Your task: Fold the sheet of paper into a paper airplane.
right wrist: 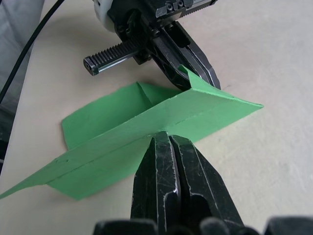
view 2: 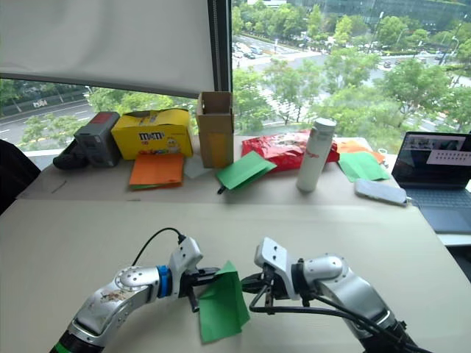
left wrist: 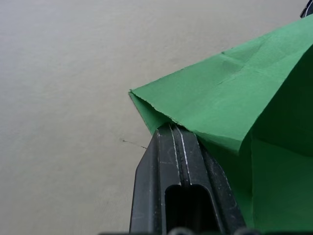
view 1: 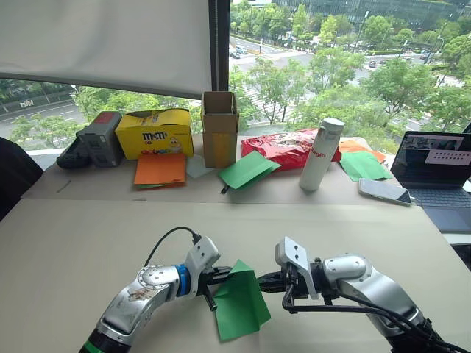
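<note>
The bright green sheet of paper is folded into a long, pointed, layered wedge, the shape of a paper airplane. It hangs just above the beige table, held between both grippers. My left gripper is shut at its left edge; the wrist view shows the fingertips tucked under a folded flap of the paper. My right gripper is shut against the wedge's outer side, with its closed fingers pressed at mid-length. The left gripper faces it from the other side.
Along the table's far edge stand a yellow candy box, an upright cardboard box, orange paper sheets, spare green sheets, a red bag and a white bottle. A phone and a laptop lie at the right.
</note>
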Tool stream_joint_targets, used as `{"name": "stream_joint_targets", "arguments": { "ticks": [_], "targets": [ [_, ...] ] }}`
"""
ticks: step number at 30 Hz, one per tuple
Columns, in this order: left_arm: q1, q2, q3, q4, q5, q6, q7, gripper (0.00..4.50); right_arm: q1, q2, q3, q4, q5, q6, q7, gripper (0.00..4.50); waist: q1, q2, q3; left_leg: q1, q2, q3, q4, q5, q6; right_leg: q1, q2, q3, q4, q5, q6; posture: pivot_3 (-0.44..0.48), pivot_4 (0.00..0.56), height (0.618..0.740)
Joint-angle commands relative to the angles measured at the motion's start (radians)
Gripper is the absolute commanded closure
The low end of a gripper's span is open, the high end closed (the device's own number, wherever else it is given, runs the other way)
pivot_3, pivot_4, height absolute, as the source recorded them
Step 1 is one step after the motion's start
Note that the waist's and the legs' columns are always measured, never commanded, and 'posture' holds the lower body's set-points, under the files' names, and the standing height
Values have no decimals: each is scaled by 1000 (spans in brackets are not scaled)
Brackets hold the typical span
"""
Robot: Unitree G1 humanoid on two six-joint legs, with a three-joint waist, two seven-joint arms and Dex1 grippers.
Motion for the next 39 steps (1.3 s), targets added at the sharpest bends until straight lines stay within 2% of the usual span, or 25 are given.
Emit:
{"name": "stream_joint_targets", "arguments": {
  "ticks": [1, 5, 12, 23, 27, 34, 39],
  "targets": [
    [12, 13, 97, 39, -52, 65, 10, 4500, -9, -4, -3, 11, 11, -14, 3, 4477, -1, 0, 0, 0, 0, 0, 0, 0, 0, 0, 0, 0, 0, 0, 0, 0, 150, 740],
    [20, 37, 157, 31, -108, 101, -11, 4500, -12, -2, 5, 29, 10, -21, 7, 4477, -9, 1, 1, 0, 1, 0, 0, 0, 0, -1, 1, 0, 1, 0, 0, 0, 150, 740],
    [-21, -48, 209, 16, -199, 156, 27, 4500, -26, 9, 12, 45, 7, -24, 2, 4477, 0, 1, 3, -1, 0, 0, 0, 0, 0, -2, 1, 0, 2, 0, 0, 0, 150, 740],
    [-5, -47, 62, -30, -181, 186, 10, 4500, -26, 12, 7, 38, 8, -18, -18, 4477, -2, 1, 3, -2, 0, 1, 0, 4, 4, 0, 2, 0, 3, 0, 0, 0, 150, 740],
    [-23, -57, 49, -8, -177, 181, 15, 4500, -32, 33, 11, 31, 20, -5, -34, 4477, -2, 1, 3, -2, 0, 1, 0, 1, 0, -4, 2, 0, 3, 0, 0, 0, 150, 740],
    [-36, -46, 33, 2, -170, 177, 8, 4500, -44, 60, 30, 48, 11, -8, -46, 4477, -2, 1, 3, -3, 0, 1, 0, 3, 4, -4, 2, 0, 3, 0, 0, 0, 150, 740],
    [-33, 17, 28, -19, -172, 189, -31, 4500, -59, 86, 57, 87, -7, -23, -54, 4477, -2, 1, 3, -3, 0, 1, 0, 3, 4, -4, 2, 0, 3, 0, 0, 0, 150, 740]
  ]
}}
